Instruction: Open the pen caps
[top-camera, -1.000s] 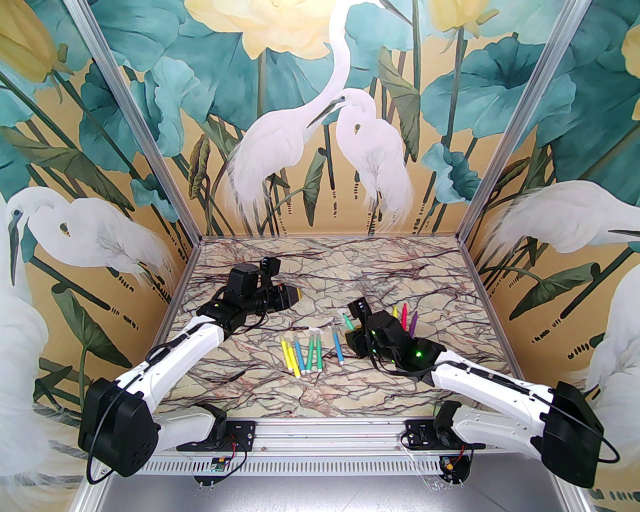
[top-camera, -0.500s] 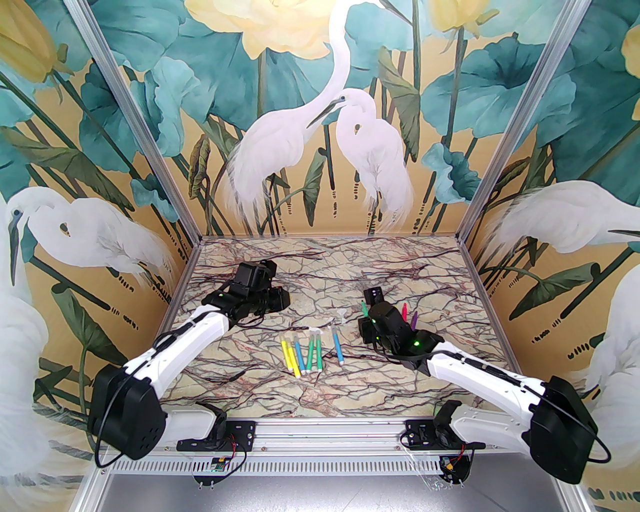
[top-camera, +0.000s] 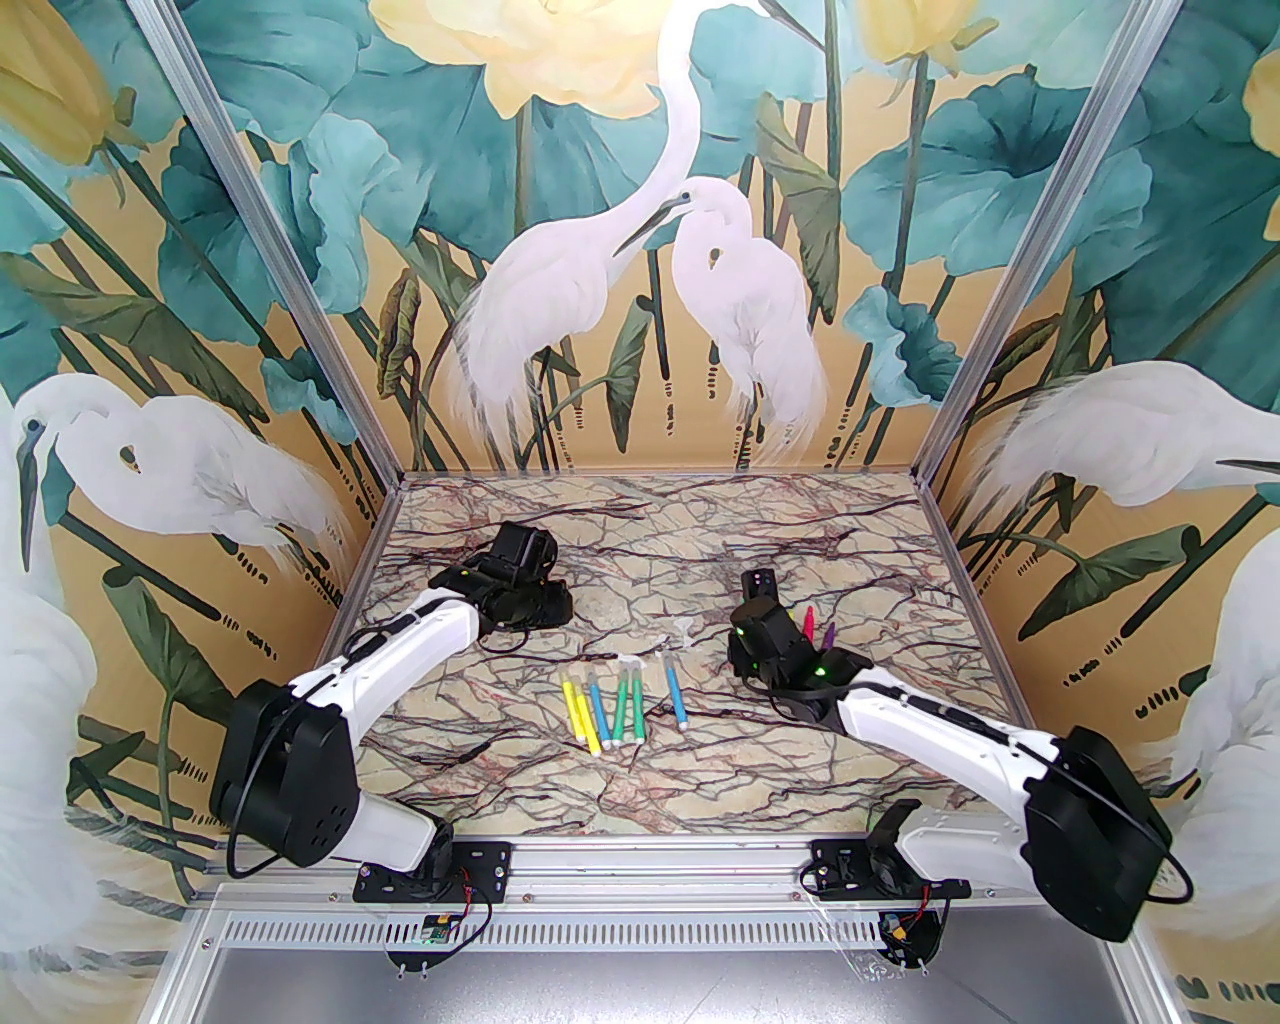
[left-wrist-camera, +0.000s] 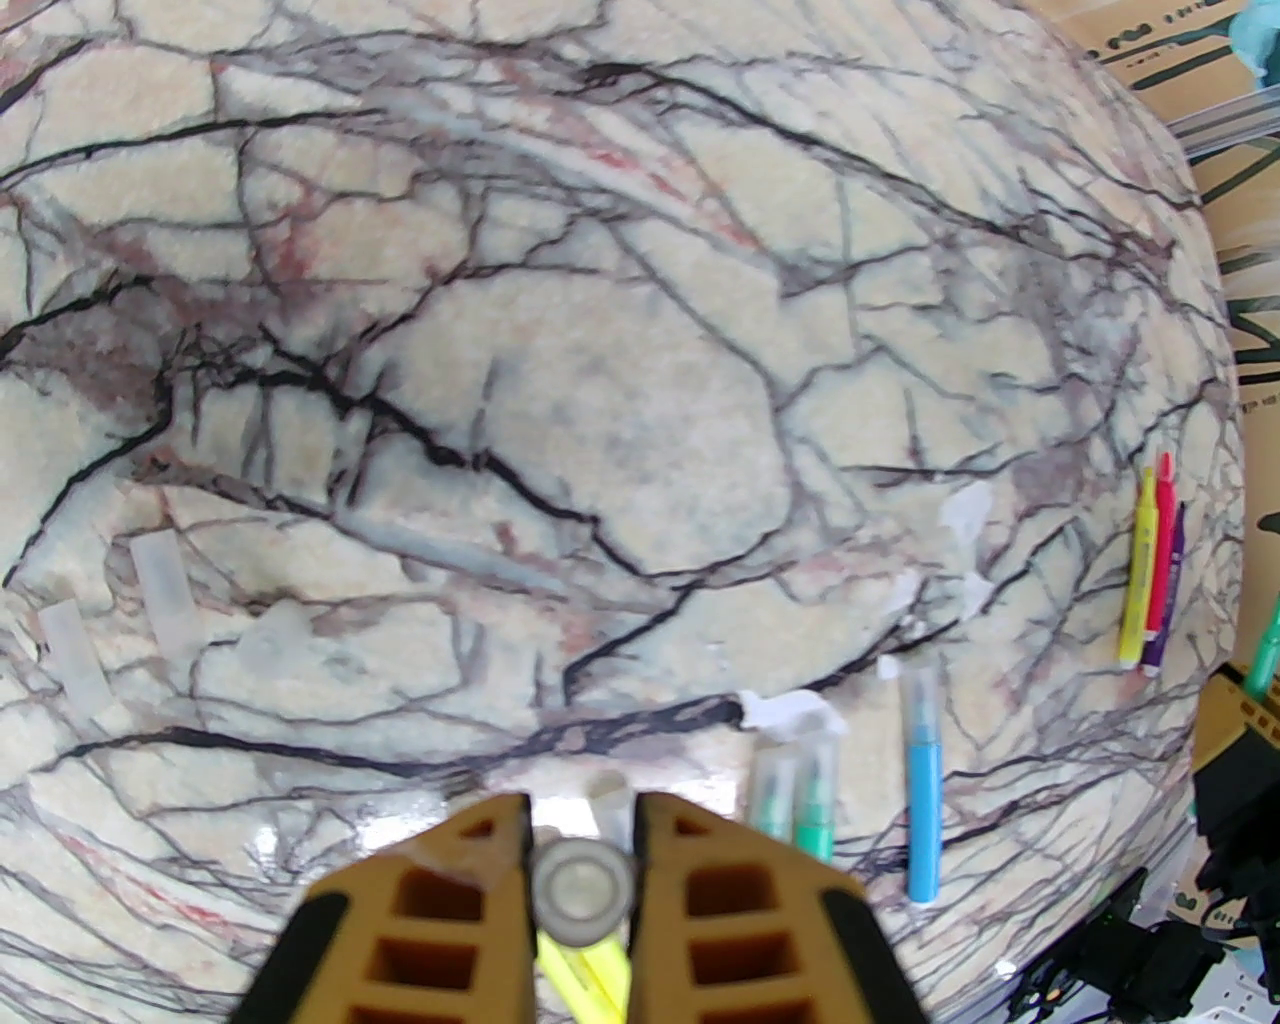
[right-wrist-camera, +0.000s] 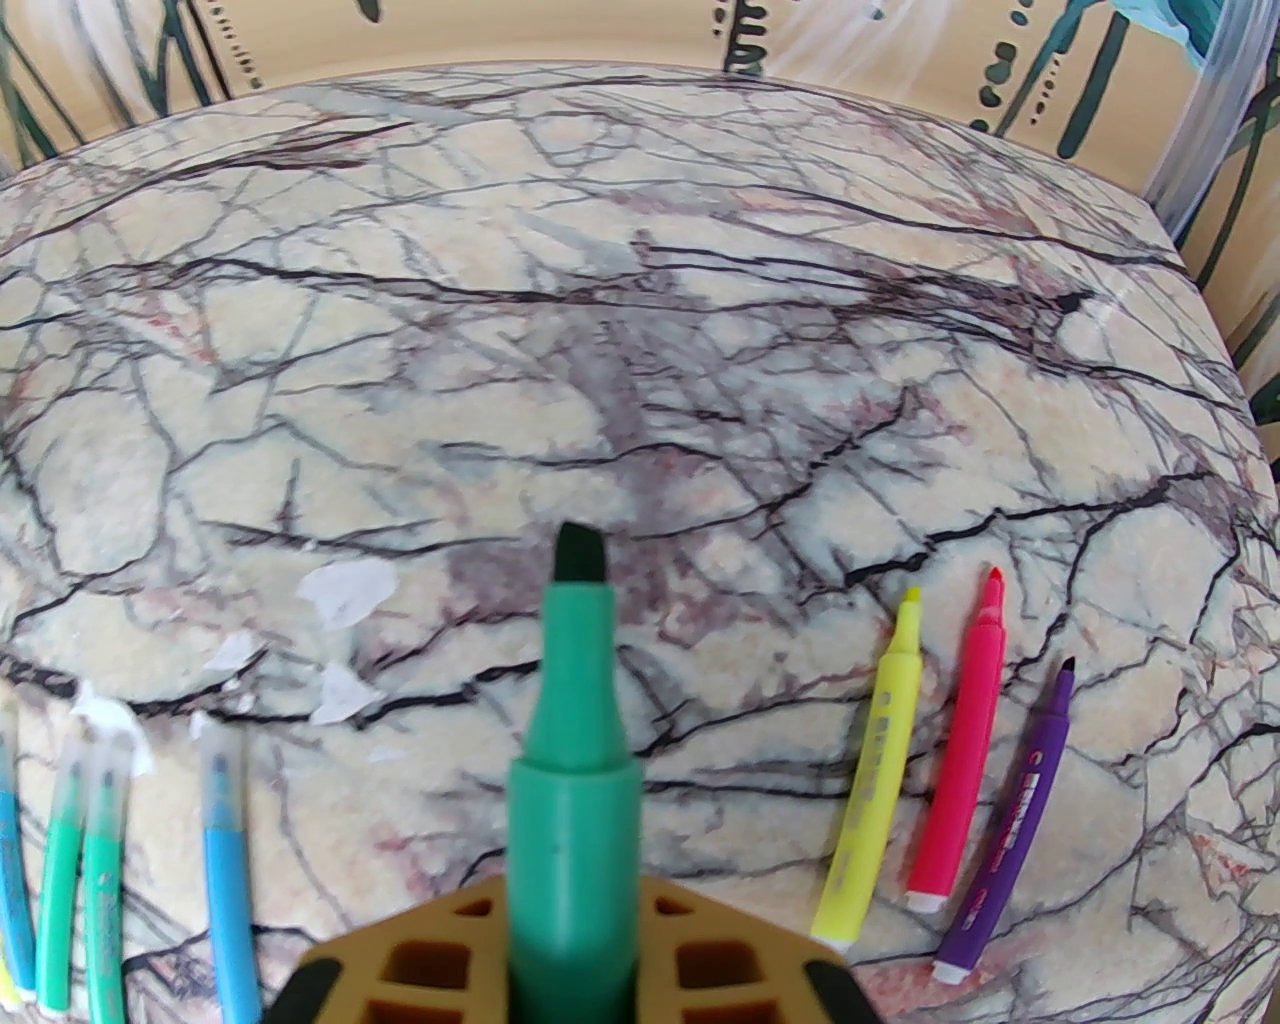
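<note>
Pen caps: one clear cap (left-wrist-camera: 583, 888) is sitting end-on between the orange fingers (left-wrist-camera: 690, 900) of the left gripper (left-wrist-camera: 580, 815), whose jaws are pinching it across a narrow gap. A loose cap (left-wrist-camera: 165, 600) and a second loose cap (left-wrist-camera: 72, 655) are lying flat on the marble-patterned table (left-wrist-camera: 600, 400), side by side and well apart from the pens.

The right gripper (right-wrist-camera: 575, 900) is clamping the body of an uncapped green pen (right-wrist-camera: 575, 760), with its jaws closed around the barrel. The pen's dark chisel tip (right-wrist-camera: 580, 555) is pointing away from the wrist, above the table.

Beside that gripper, on its right, an uncapped yellow pen (right-wrist-camera: 875, 770), a pink pen (right-wrist-camera: 960, 750) and a purple pen (right-wrist-camera: 1010, 830) are lying next to one another, tips pointing toward the far edge. On its left, two blue pens (right-wrist-camera: 225, 860) and two green pens (right-wrist-camera: 105, 860) are lying with clear caps covering their tips.

From the top external camera, this row of capped pens (top-camera: 605, 710) is lying near the table's centre, between the left arm (top-camera: 400, 660) and the right arm (top-camera: 930, 725). The left arm is reaching over the far left part of the table. The right arm is reaching in just to the right of the row.
</note>
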